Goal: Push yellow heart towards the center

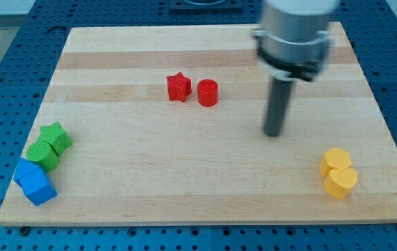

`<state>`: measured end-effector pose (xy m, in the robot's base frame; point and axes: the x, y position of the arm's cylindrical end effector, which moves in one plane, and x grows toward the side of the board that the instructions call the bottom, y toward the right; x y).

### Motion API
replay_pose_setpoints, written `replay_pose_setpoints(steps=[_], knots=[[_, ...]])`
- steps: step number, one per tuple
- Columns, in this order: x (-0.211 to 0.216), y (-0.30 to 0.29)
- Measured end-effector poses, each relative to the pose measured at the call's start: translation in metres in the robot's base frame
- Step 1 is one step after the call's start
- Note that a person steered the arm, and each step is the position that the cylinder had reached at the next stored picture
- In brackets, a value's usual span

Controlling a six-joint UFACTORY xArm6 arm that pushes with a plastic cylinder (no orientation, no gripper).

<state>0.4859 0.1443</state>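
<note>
Filling most of the frame, the wooden board (pixel 205 188) carries eight blocks. My tip (pixel 273 134) stands right of centre, apart from all blocks, holding nothing. Two yellow blocks (pixel 338 172) touch at lower right; the lower one is the heart. No writing is legible.

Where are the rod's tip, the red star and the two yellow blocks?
My tip (pixel 273 133): camera view, very bottom end of the rod.
Red star block (pixel 178 87): camera view, its top face.
Yellow blocks (pixel 338 171): camera view, where the touching pair meets; the lower one is the heart.
</note>
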Motion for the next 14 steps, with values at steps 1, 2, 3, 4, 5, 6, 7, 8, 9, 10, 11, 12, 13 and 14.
replay_pose_setpoints(steps=[1, 2, 3, 4, 5, 6, 7, 8, 9, 10, 11, 12, 13, 14], knots=[[0.025, 0.085], [0.058, 0.159], [0.105, 0.169], [0.117, 0.144], [0.101, 0.106], [0.079, 0.052], [0.070, -0.003], [0.070, 0.025], [0.075, 0.075], [0.103, 0.079], [0.114, 0.039], [0.099, -0.020], [0.075, -0.092], [0.063, -0.135]])
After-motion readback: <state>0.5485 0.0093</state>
